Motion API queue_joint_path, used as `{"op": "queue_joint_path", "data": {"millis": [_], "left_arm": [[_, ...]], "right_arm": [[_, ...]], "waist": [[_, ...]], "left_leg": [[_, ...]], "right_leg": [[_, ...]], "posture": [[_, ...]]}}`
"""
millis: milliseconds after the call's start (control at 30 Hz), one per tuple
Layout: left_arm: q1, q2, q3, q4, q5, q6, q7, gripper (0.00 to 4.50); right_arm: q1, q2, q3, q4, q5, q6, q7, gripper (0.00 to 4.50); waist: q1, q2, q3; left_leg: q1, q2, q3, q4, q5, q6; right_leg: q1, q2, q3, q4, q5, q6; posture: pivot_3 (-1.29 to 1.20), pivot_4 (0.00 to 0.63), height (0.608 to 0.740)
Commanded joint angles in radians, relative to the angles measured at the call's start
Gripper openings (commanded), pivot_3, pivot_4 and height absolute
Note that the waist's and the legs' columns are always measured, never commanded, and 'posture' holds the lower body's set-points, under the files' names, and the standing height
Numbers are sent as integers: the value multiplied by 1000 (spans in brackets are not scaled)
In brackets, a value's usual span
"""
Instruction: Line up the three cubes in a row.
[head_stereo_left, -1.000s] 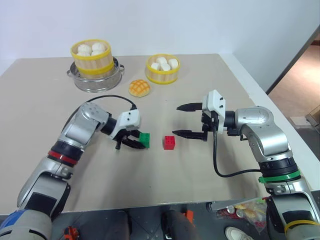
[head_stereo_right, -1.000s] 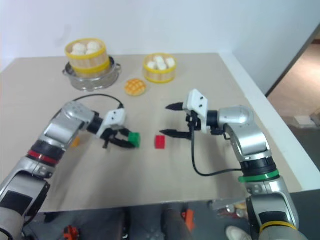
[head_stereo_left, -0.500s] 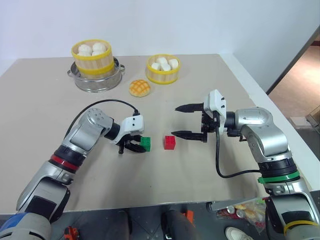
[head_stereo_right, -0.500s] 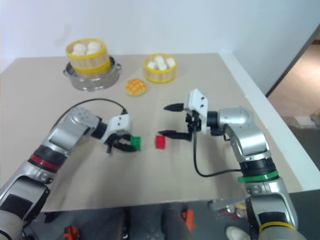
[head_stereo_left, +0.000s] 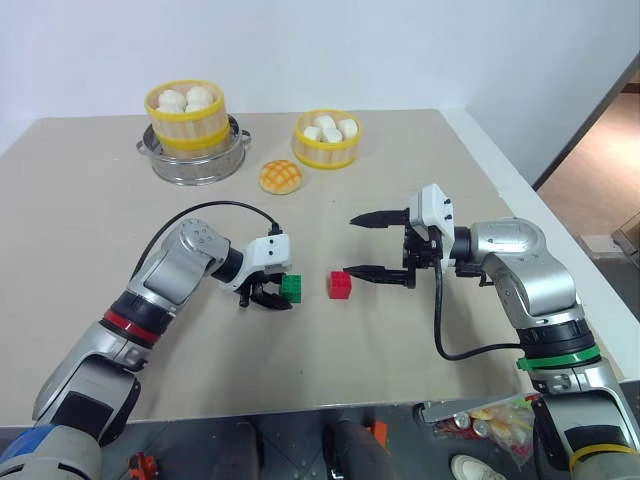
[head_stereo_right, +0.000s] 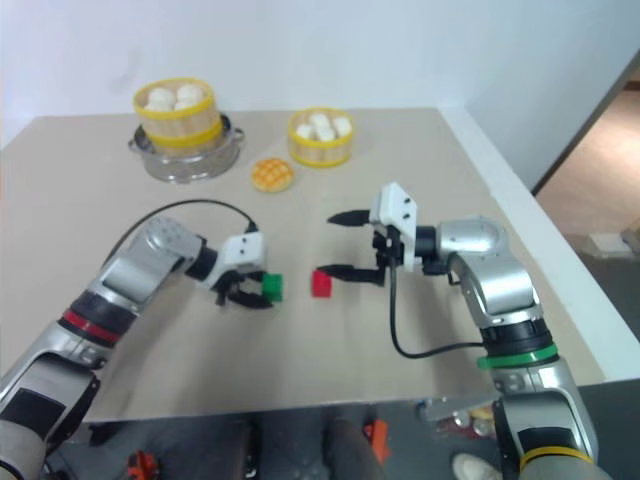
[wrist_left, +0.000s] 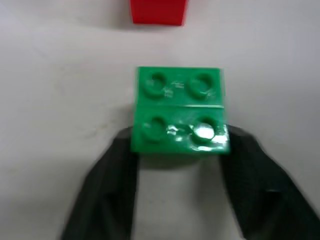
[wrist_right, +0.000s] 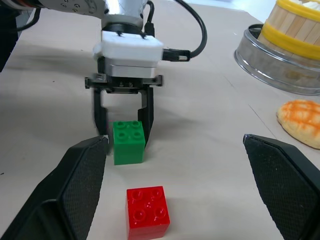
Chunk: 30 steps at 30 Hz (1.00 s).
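Observation:
A green cube (head_stereo_left: 291, 288) rests on the tan table (head_stereo_left: 400, 360), with a red cube (head_stereo_left: 340, 285) a short gap to its right. My left gripper (head_stereo_left: 279, 293) points at the green cube from the left. Its fingers (wrist_right: 99, 120) flank the cube, open, with a slim gap showing in the right wrist view. In the left wrist view the green cube (wrist_left: 179, 110) lies between the black fingertips (wrist_left: 117, 165), and the red cube (wrist_left: 158, 11) sits beyond it. My right gripper (head_stereo_left: 350, 246) hovers just right of the red cube, wide open and holding nothing.
A golden crosshatched bun (head_stereo_left: 280, 177) lies behind the cubes. A yellow steamer basket of white buns (head_stereo_left: 325, 138) stands at the back, and another (head_stereo_left: 185, 112) sits on a metal pot (head_stereo_left: 195, 165) at back left. The table's right edge (head_stereo_left: 520, 190) is near my right arm.
My left gripper sank slightly with the green cube, set it on the table and parted its fingers. The right arm has stayed where it was.

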<state>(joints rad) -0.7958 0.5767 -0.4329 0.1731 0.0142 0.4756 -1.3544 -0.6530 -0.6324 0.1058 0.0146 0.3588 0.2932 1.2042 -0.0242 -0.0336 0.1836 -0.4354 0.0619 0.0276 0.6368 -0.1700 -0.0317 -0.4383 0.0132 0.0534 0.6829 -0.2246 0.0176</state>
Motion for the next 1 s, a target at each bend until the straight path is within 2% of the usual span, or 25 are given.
{"op": "queue_joint_path", "data": {"millis": [33,100,267,367,467,567,667,767,867,1000], "left_arm": [[1,19,-1,-32,13,12,14,3978],[-5,38,24,-77,-7,55,5,4457],[22,153,122,-233,-93,189,-25,4457],[82,256,242,-353,-188,307,-30,4457],[133,305,374,-433,-253,423,40,4457],[175,305,529,-499,-310,555,146,4457],[240,200,738,-566,-296,612,367,4457],[356,78,885,-673,-253,592,568,4457],[476,-26,972,-755,-230,581,712,4457],[587,-197,1059,-812,-221,479,886,4457]], "right_arm": [[-2,-9,-20,-26,6,-15,2,4500],[-2,-9,-22,-31,9,-12,0,4500],[-4,-13,-45,-86,73,66,-2,4500],[0,-15,-54,-140,121,128,-14,4500],[9,-17,-52,-155,121,126,-15,4500],[16,-12,-46,-154,117,118,-11,4500],[15,0,-34,-140,114,104,2,4500],[6,5,-22,-112,102,79,28,4500],[-10,9,-6,-77,81,49,57,4500],[-34,12,17,-30,62,16,92,4500]], "waist": [[0,0,0],[0,0,0],[-10,0,0],[-20,0,0],[-23,0,0],[-23,0,0],[-23,0,0],[-23,0,0],[-23,-2,0],[-22,-2,0]], "left_leg": [[0,0,0,0,1,1],[0,-1,0,0,2,2],[-1,-2,0,0,4,3],[-2,-1,0,-1,3,3],[-2,0,-1,-2,3,3],[-2,0,-1,-3,3,3],[-1,0,-1,-2,3,3],[0,-1,0,-1,3,3],[0,-1,0,-1,3,3],[1,-1,0,-1,3,3]], "right_leg": [[0,0,1,0,0,0],[0,0,2,0,1,-1],[-1,0,4,0,2,-2],[-2,1,4,0,3,0],[-3,1,3,0,2,0],[-2,2,2,0,1,-1],[-2,1,2,0,2,0],[0,0,3,-1,2,1],[0,0,3,-1,3,2],[1,0,3,-1,4,1]], "posture": [[0,150,740],[0,150,740],[0,150,740],[0,150,740],[0,150,740],[0,150,740],[0,150,740],[0,150,740],[0,150,740],[0,150,740]]}}
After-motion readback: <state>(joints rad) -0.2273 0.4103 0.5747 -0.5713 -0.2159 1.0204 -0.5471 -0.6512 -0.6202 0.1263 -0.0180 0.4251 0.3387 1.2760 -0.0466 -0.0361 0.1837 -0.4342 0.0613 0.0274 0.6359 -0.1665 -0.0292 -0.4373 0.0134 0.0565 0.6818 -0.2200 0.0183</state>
